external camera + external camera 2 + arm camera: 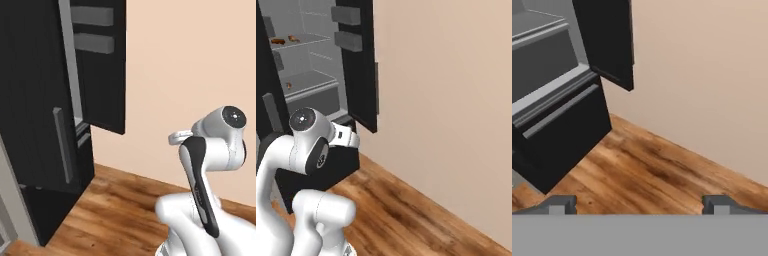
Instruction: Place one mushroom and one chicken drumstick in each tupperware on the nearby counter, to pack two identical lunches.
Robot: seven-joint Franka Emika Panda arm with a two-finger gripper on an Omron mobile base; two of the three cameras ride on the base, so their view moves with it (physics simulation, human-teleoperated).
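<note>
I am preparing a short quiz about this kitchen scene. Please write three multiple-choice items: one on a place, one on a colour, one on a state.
1. Where do the small brown food items lie?
A. on the fridge shelves
B. on the floor
C. in the door racks

2. What colour is the fridge door?
A. white
B. black
C. red

3. How do the gripper's jaws stand?
A. shut on a mushroom
B. shut on nothing
C. open, holding nothing

Answers:
1 A: the brown food items sit on shelves inside the fridge.
2 B: the fridge door is black outside.
3 C: in the hand view the gripper has its tips far apart over the wooden floor.
</note>
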